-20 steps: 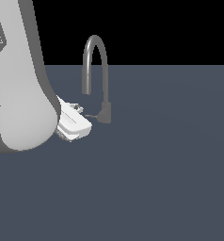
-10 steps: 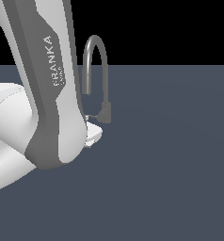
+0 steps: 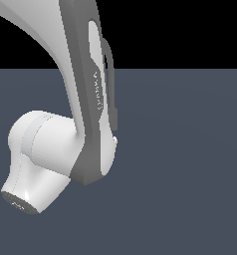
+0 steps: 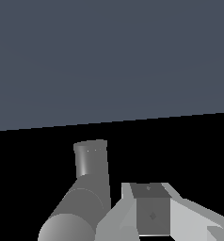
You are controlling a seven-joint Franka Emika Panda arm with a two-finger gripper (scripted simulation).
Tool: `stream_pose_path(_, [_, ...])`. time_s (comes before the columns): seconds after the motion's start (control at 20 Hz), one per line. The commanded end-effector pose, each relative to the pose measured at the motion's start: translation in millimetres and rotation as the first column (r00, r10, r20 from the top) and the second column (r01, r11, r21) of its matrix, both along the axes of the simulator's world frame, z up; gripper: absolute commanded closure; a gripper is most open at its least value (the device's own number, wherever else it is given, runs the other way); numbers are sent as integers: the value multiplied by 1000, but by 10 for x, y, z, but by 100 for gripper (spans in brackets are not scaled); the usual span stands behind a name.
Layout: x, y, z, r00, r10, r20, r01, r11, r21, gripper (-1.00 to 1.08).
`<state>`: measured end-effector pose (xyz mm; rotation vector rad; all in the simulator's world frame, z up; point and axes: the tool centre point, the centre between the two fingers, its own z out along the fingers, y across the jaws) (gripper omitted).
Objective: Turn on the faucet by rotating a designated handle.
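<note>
While our arm [image 3: 85, 99] hides most of the faucet [image 3: 113, 112], we judge we are at the contact step; a grey faucet part [image 4: 88, 188] sits just beside our gripper [image 4: 151, 214], handle unseen, finger state unclear; next, a gentle rotating push

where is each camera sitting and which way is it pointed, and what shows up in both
Exterior view: off the arm, low and close, facing across the dark blue-grey floor; the big white and grey robot arm fills the exterior view's left and hides most of the slim grey metal faucet.
Wrist view: on the wrist, facing a grey metal tube of the faucet at close range, floor beyond; a grey blocky finger of the gripper shows at the edge.
Shared: the faucet and the floor. The handle cannot be made out in either.
</note>
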<state>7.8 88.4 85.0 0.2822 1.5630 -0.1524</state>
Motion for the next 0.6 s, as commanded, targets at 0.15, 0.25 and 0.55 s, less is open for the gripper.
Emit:
stream_pose_path(0.15, [60, -55, -100, 999, 47, -4, -47, 997, -53, 108])
stream_pose_path(0.25, [76, -69, -121, 998, 57, -5, -58, 996, -65, 108])
stream_pose_path(0.55, [97, -86, -148, 997, 70, -7, -71, 994, -80, 108])
